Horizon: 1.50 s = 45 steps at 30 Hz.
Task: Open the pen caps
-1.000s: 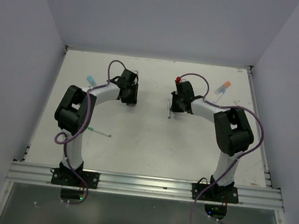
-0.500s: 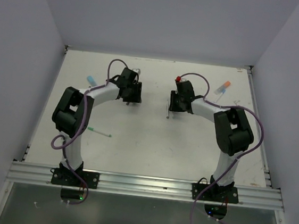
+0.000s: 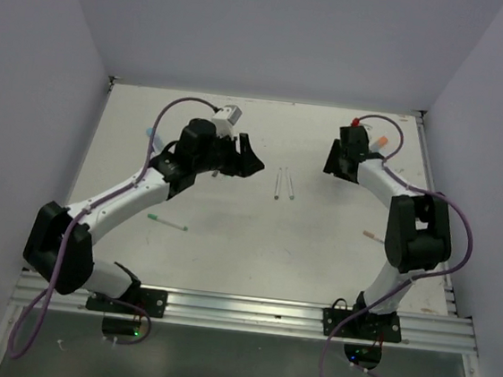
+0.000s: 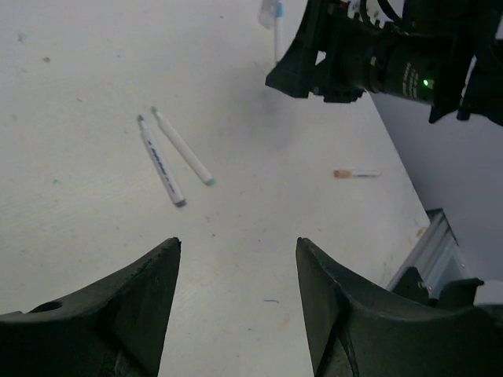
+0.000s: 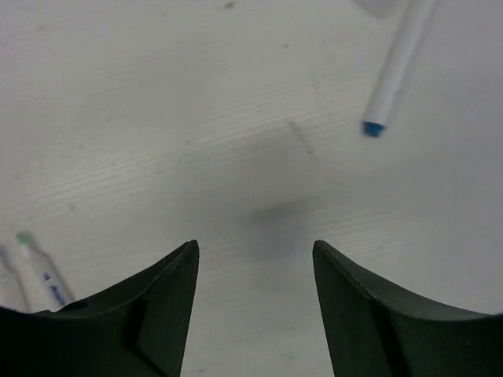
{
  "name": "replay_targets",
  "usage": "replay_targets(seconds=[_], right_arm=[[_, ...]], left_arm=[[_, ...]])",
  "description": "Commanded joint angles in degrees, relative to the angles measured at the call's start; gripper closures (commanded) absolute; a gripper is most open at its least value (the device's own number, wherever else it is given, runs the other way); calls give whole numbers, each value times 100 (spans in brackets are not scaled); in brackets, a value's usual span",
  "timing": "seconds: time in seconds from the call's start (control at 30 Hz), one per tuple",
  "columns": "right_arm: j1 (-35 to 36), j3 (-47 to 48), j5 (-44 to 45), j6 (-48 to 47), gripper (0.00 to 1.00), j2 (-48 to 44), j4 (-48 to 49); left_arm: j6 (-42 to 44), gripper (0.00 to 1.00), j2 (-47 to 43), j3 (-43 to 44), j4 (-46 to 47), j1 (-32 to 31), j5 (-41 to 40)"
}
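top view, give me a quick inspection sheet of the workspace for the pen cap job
surface: white table, faint marks, no spill seen
job's things: orange cap beside the right arm; light blue cap far left, partly hidden; two thin pens side by side at centre, apart; green-tipped pen near left; white marker with a blue tip
clutter: short piece near the right arm
grippers: left gripper open, empty; right gripper open, empty
cables: purple cable along each arm, off the pens
surroundings: pale walls, metal rail at the near edge
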Motion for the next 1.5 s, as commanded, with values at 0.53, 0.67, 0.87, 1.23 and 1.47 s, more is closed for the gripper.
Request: replay_targets(seconds=[0.53, 0.67, 0.87, 1.23, 1.47], right_arm=[[-1835, -1147, 491, 1196, 34, -2205, -1949], [-1906, -1138, 552, 1749, 36, -2478, -2581], [-2116, -1437, 282, 2400, 38, -2443, -2566], [-2512, -1973, 130, 2902, 40, -1784, -1977], [-2723, -2017, -28, 2938, 41, -1406, -1696]], left_arm=[[-811, 34, -1471, -2422, 1726, -319, 1483], [-636, 32, -1577, -2423, 1376, -327, 1430], [-785, 31, -1691, -2616, 1532, -319, 1527], [-715, 31, -1876, -2818, 1471, -319, 1553], [-741, 30, -1797, -2801, 1568, -319, 1562]])
